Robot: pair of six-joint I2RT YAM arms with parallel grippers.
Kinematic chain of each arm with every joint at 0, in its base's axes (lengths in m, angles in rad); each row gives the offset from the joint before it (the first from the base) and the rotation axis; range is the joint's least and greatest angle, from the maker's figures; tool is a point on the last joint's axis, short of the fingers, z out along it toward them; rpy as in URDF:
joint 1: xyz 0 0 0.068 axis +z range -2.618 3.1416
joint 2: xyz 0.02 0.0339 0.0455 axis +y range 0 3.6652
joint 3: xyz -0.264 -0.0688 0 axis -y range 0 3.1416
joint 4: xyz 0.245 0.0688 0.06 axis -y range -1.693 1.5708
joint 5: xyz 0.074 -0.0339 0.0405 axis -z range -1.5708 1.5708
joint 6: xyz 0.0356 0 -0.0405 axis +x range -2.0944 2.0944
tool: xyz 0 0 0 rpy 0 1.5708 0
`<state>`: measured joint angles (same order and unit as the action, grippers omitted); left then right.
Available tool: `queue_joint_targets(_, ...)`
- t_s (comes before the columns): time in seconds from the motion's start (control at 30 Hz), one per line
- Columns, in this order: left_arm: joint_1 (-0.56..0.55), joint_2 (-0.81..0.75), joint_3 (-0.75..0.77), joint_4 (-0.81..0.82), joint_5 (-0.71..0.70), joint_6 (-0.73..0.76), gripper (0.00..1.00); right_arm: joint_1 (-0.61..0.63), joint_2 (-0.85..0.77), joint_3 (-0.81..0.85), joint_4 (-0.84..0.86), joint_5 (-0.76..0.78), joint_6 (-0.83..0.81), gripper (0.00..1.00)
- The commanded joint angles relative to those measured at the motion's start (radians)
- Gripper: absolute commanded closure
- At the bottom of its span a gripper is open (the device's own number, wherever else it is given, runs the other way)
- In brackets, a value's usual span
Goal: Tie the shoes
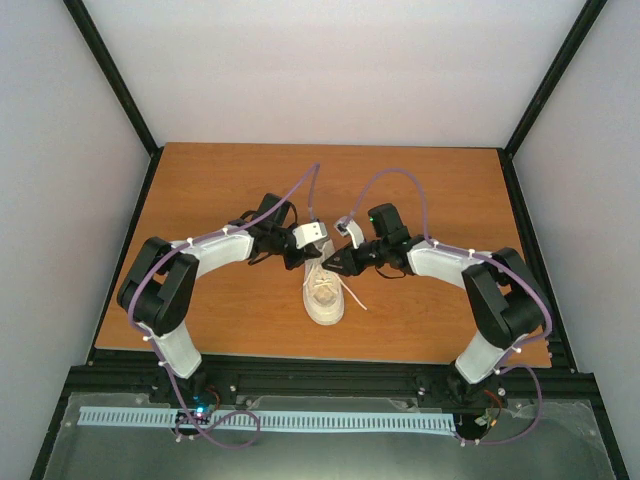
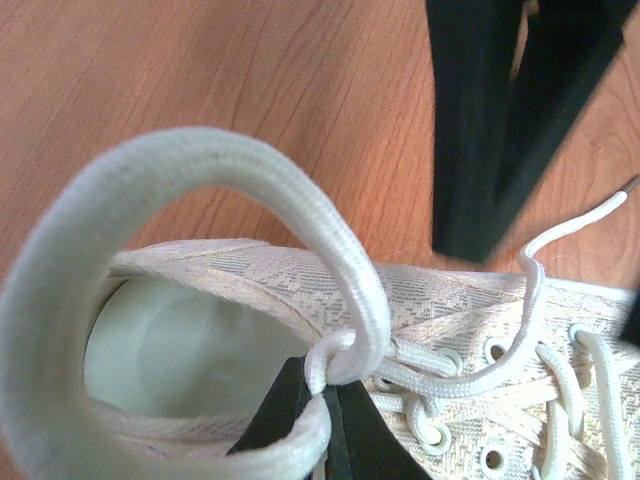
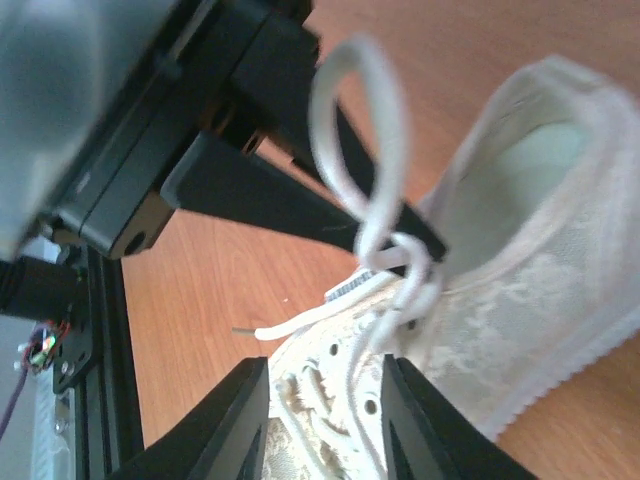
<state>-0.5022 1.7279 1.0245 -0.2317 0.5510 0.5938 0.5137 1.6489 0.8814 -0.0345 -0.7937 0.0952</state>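
The cream sneaker (image 1: 324, 295) lies mid-table, toe toward the arms. In the left wrist view my left gripper (image 2: 326, 392) is shut on the base of a thick white lace loop (image 2: 300, 190), which arches over the shoe's opening (image 2: 180, 350). My right gripper (image 3: 325, 405) is open, its fingers (image 3: 225, 430) straddling the eyelet rows of the sneaker (image 3: 540, 290) with a lace strand lying loose between them. From that view the loop (image 3: 385, 110) rises from the left gripper (image 3: 405, 250). A free lace end (image 2: 590, 215) trails off the shoe's side.
The wooden tabletop (image 1: 200, 190) is bounded by black frame rails (image 1: 120, 80) and pale walls. Both arms meet over the shoe's tongue, with purple cables (image 1: 400, 175) arching above them. The right gripper's dark fingers (image 2: 480, 150) stand close beside the shoe.
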Motion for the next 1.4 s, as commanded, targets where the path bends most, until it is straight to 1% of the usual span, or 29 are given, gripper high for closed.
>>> queue_joint_targets(0.0, 0.004, -0.049, -0.01, 0.064, 0.0, -0.011, 0.99, -0.064, -0.022, 0.024, -0.021, 0.006, -0.02, 0.72)
queue_joint_targets(0.07, 0.004, -0.054, -0.011, 0.065, 0.001, -0.011, 0.99, -0.069, 0.041, 0.076, -0.038, 0.004, -0.019, 0.8)
queue_joint_targets(0.13, 0.004, -0.058, -0.013, 0.067, 0.003, -0.013, 0.99, -0.067, 0.108, 0.121, -0.029, -0.015, -0.007, 0.85)
queue_joint_targets(0.2, 0.004, -0.064, -0.016, 0.069, 0.01, -0.015, 0.99, -0.067, 0.159, 0.15, -0.007, -0.027, 0.011, 0.89)
queue_joint_targets(0.27, 0.004, -0.071, -0.02, 0.07, 0.014, -0.017, 0.99, -0.061, 0.19, 0.168, 0.012, -0.075, 0.018, 0.91)
queue_joint_targets(0.37, 0.004, -0.075, -0.024, 0.072, 0.017, -0.019, 0.99, -0.042, 0.211, 0.18, -0.005, -0.156, -0.012, 0.91)
queue_joint_targets(0.47, 0.004, -0.077, -0.023, 0.071, 0.022, -0.019, 0.99, -0.031, 0.215, 0.179, -0.038, -0.169, -0.047, 0.89)
queue_joint_targets(0.77, 0.004, -0.074, -0.017, 0.054, 0.016, -0.011, 0.99, -0.024, 0.194, 0.147, -0.039, -0.199, -0.084, 0.85)
queue_joint_targets(1.07, 0.004, -0.071, -0.006, 0.046, 0.041, -0.018, 0.99, 0.007, 0.236, 0.161, 0.053, -0.163, 0.003, 0.85)
queue_joint_targets(1.13, 0.004, -0.069, -0.006, 0.042, 0.045, -0.019, 0.99, 0.008, 0.235, 0.154, 0.075, -0.151, 0.02, 0.86)
queue_joint_targets(1.2, 0.004, -0.071, -0.007, 0.039, 0.046, -0.017, 0.99, 0.008, 0.225, 0.145, 0.084, -0.138, 0.024, 0.9)
queue_joint_targets(1.27, 0.005, -0.073, -0.007, 0.035, 0.048, -0.017, 0.99, 0.008, 0.209, 0.134, 0.087, -0.117, 0.024, 0.96)
queue_joint_targets(1.37, 0.012, -0.079, 0.0, 0.02, 0.06, -0.02, 0.99, 0.007, 0.174, 0.108, 0.083, -0.058, 0.015, 0.97)
